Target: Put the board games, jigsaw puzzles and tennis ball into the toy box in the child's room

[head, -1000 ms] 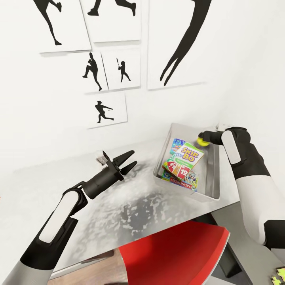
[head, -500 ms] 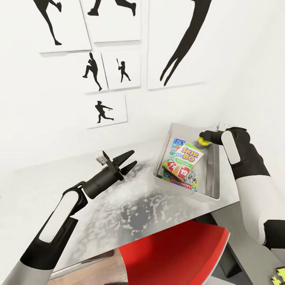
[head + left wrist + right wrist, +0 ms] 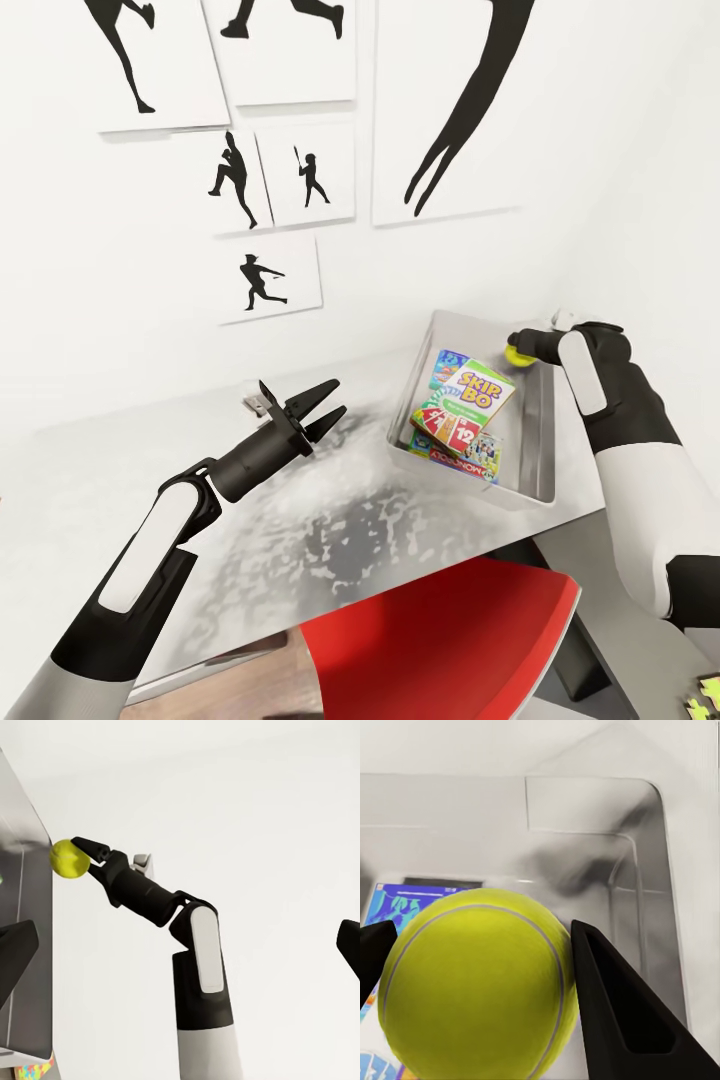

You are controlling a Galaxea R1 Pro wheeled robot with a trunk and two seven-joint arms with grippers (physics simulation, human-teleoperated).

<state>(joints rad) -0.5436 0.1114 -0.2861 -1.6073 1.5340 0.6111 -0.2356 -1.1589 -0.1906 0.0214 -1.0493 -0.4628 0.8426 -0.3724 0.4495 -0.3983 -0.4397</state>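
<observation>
Right fingers (image 3: 524,347) pinching tennis ball (image 3: 515,353), shifted slightly over the far corner of the toy box (image 3: 535,440) since 1 second ago; release seems next. Left fingers (image 3: 328,402) spread, idle above desk (image 3: 330,530)

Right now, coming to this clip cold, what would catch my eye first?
Probably the yellow ball, pinched in the right gripper over the far corner of the metal box on the table. Next, the bright Skip-Bo game lying on top of others inside that box. The left gripper hangs open and empty above the table, below black silhouette posters on the white wall.
</observation>
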